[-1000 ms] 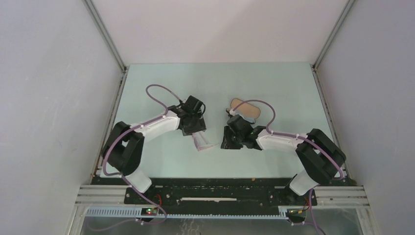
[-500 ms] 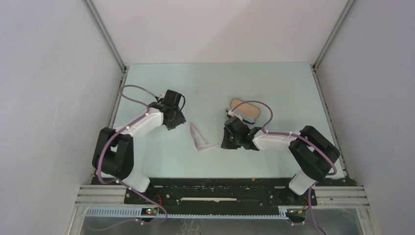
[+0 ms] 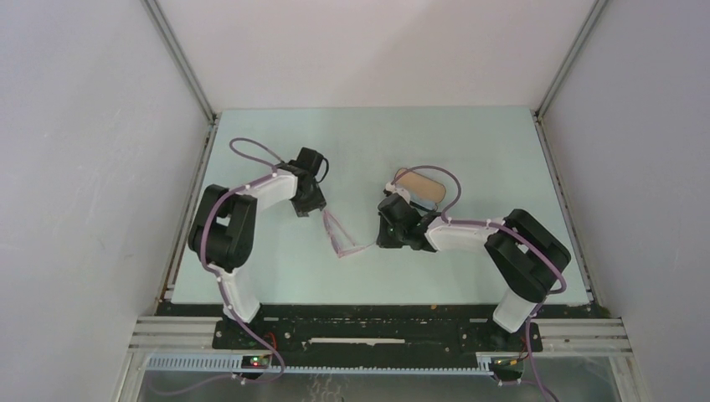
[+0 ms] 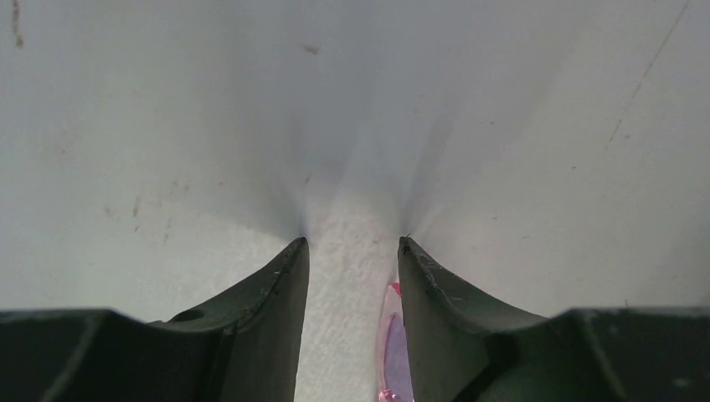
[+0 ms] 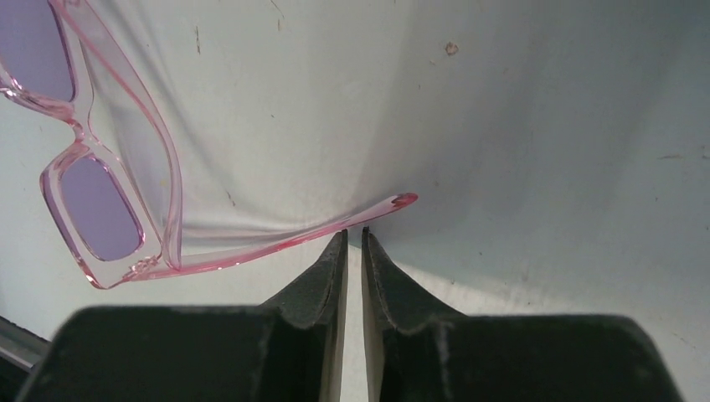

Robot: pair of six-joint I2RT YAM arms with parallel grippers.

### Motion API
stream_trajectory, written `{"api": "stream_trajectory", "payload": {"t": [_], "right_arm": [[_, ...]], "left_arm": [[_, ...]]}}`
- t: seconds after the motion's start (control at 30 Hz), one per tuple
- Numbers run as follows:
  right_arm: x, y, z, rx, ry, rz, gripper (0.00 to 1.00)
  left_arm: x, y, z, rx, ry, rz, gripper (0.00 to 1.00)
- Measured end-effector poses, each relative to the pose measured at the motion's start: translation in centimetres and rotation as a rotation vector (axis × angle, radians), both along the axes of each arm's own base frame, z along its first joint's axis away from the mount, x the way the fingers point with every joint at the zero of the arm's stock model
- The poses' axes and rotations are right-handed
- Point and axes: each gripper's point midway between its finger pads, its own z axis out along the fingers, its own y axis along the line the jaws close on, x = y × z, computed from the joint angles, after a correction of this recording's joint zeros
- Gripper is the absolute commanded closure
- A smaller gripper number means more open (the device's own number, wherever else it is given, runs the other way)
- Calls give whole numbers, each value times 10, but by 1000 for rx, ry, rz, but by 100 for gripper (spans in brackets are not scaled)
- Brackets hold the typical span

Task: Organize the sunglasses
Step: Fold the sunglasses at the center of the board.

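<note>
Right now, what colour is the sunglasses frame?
The sunglasses frame is translucent pink; right wrist view.

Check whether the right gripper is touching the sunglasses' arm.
Cannot tell. In the right wrist view the right gripper has its tips against the sunglasses arm, no gap visible, yet they may only overlap. The top view is too small.

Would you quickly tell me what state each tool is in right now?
Left tool: partly open, holding nothing; the sunglasses lie beside one finger.
Right tool: shut, tips against the sunglasses' arm; whether it grips cannot be told.
</note>
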Motion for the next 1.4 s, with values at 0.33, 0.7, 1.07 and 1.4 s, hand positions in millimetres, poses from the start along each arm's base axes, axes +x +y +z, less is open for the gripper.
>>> {"api": "stream_trajectory", "payload": {"t": [0.33,0.7,1.07,1.4], "right_arm": [[10,7,0,-4,-12,-5,82],[15,12,0,-1,-13,-5,82],[18,14,0,18,2,-3,83],[24,38,1,90,26,33,83]], "left_arm": [[-2,-34,0,-30,9,-112,53],[-2,-64,1,-59,11,-176,53],[-4,-85,2,-129,26,-219,53],[-2,-120,4,-229,26,-264,52]]}}
